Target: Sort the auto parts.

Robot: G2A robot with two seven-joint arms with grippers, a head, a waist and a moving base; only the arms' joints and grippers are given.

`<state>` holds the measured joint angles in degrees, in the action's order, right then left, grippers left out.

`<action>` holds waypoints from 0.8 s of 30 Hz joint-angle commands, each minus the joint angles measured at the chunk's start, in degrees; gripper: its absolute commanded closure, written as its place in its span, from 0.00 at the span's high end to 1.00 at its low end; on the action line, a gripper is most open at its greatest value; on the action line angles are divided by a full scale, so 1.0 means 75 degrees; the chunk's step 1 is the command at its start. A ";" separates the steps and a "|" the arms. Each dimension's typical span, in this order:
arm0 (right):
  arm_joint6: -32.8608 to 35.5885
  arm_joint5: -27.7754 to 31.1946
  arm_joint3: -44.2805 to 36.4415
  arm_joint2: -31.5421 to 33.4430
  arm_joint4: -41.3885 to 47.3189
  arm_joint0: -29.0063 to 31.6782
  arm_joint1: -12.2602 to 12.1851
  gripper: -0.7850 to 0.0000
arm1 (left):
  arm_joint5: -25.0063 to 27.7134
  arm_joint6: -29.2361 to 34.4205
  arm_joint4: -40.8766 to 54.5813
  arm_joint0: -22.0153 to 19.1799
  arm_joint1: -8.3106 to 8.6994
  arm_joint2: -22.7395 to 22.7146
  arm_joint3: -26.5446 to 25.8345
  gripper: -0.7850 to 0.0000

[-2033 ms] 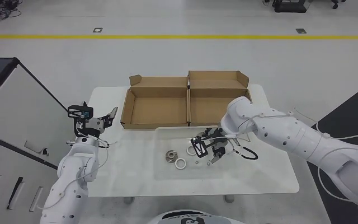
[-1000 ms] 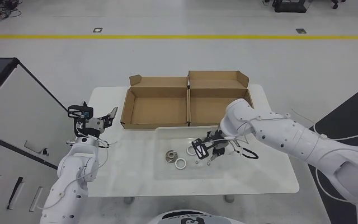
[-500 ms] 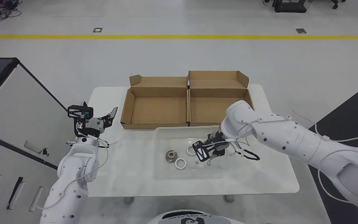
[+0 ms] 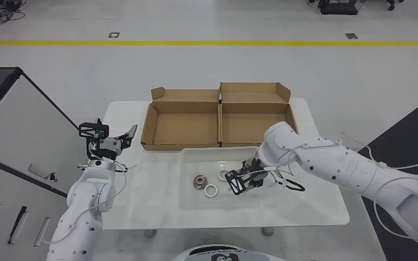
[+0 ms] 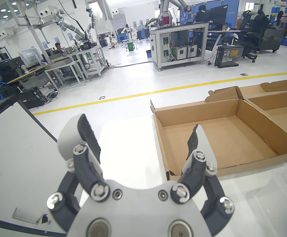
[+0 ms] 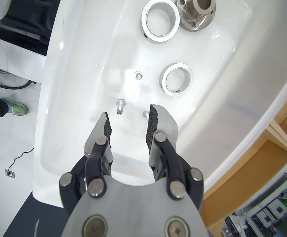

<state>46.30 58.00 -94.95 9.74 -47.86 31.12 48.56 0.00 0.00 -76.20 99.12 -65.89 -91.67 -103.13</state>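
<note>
A white tray [image 6: 74, 56] holds a flanged metal hub [image 6: 196, 13], a large ring [image 6: 160, 21], a smaller ring [image 6: 177, 79] and three small bolts. My right gripper [image 6: 129, 111] hangs open low over the tray, with one lying bolt [image 6: 119, 106] just beyond its fingertips and another bolt [image 6: 145, 115] beside one finger. From above, the right gripper [image 4: 236, 183] is right of the hub [image 4: 198, 181] and a ring [image 4: 211, 191]. My left gripper [image 5: 139, 122] is open and empty, held off the table's left end [image 4: 127, 135].
Two open cardboard boxes stand side by side at the table's back, the left box [image 4: 181, 127] and the right box [image 4: 251, 124]; both look empty. The left box [image 5: 213, 134] lies to the right of my left gripper. The tray's rim [image 4: 196, 151] sits just in front of the boxes.
My right gripper has shifted a little toward the table's front edge and the rings, down into the tray over the bolts. The left arm has not moved.
</note>
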 commanded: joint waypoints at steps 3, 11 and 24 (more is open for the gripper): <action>0.0000 0.0000 -0.0015 0.0000 -0.0006 0.0085 0.0013 0.45 | 0.0000 0.0000 0.0000 0.0000 0.0000 0.0000 0.0000 1.00; 0.0000 0.0000 0.0142 0.0000 -0.0043 0.0187 0.0054 0.45 | 0.0000 0.0000 0.0000 0.0000 0.0000 0.0000 0.0000 1.00; 0.0000 0.0000 0.0321 0.0000 -0.0140 0.0288 0.0167 0.45 | 0.0000 0.0000 0.0000 0.0000 0.0000 0.0000 0.0000 1.00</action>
<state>46.31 58.00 -92.66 9.74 -48.87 33.22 49.75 0.00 0.00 -76.20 99.12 -65.89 -91.67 -103.13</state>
